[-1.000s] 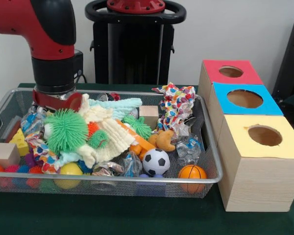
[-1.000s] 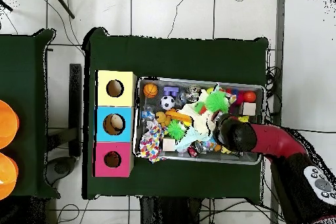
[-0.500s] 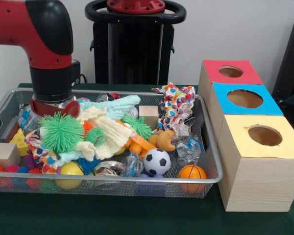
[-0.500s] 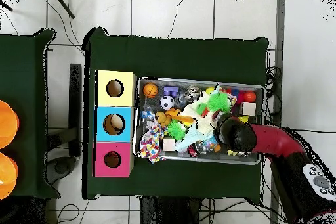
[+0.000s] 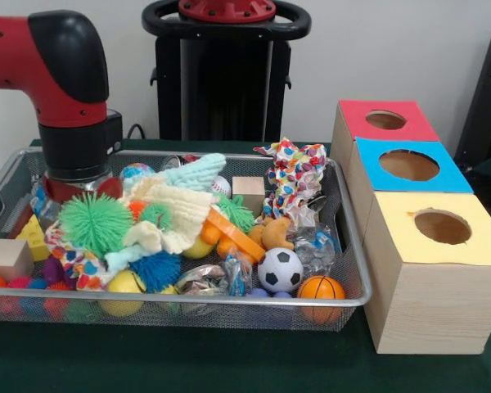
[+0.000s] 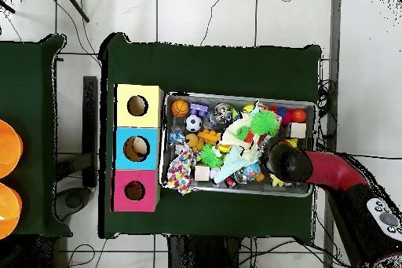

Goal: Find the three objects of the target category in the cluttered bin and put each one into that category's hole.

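Note:
A wire mesh bin [image 5: 349, 246] holds a heap of toys: a green spiky ball [image 5: 96, 223], a cream knitted cloth [image 5: 176, 214], a blue spiky ball [image 5: 157, 270], a soccer ball [image 5: 280, 269], an orange basketball [image 5: 321, 287] and a crumpled polka-dot wrapper [image 5: 295, 176]. My gripper [image 5: 69, 185] is sunk into the toys at the bin's left end, behind the green spiky ball, and the clutter hides its lower part. In the overhead view the arm's head [image 6: 283, 163] covers the gripper at the bin's right end.
Three wooden boxes with round holes stand beside the bin, topped red [image 5: 356, 115], blue [image 5: 372, 155] and yellow [image 5: 397, 213]. In the bin there are also a wooden cube [image 5: 249, 193] and a wooden block [image 5: 6, 258]. The black pedestal [image 5: 225, 74] rises behind it.
In the front view the arm has shifted left, dragging the cloth and green spiky ball along. The blue spiky ball is now uncovered and the soccer ball has rolled slightly right.

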`<state>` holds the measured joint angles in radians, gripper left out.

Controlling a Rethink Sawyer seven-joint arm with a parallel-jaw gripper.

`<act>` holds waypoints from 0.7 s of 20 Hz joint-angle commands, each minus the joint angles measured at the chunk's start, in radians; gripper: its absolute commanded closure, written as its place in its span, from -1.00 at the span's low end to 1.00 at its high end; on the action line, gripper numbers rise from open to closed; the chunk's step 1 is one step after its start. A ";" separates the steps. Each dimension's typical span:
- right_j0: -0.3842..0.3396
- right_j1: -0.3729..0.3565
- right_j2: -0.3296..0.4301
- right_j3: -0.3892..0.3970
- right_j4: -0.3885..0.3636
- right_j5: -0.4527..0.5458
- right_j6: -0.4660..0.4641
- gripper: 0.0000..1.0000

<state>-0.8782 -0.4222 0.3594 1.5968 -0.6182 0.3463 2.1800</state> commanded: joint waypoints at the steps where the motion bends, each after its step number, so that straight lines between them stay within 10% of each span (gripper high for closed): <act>1: -0.002 0.111 0.105 -0.073 -0.075 -0.003 -0.178 -1.00; 14: 0.068 -0.194 0.078 0.099 0.023 0.148 -0.101 -1.00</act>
<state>-0.8570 -0.5031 0.3739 1.6261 -0.6192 0.3875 2.1800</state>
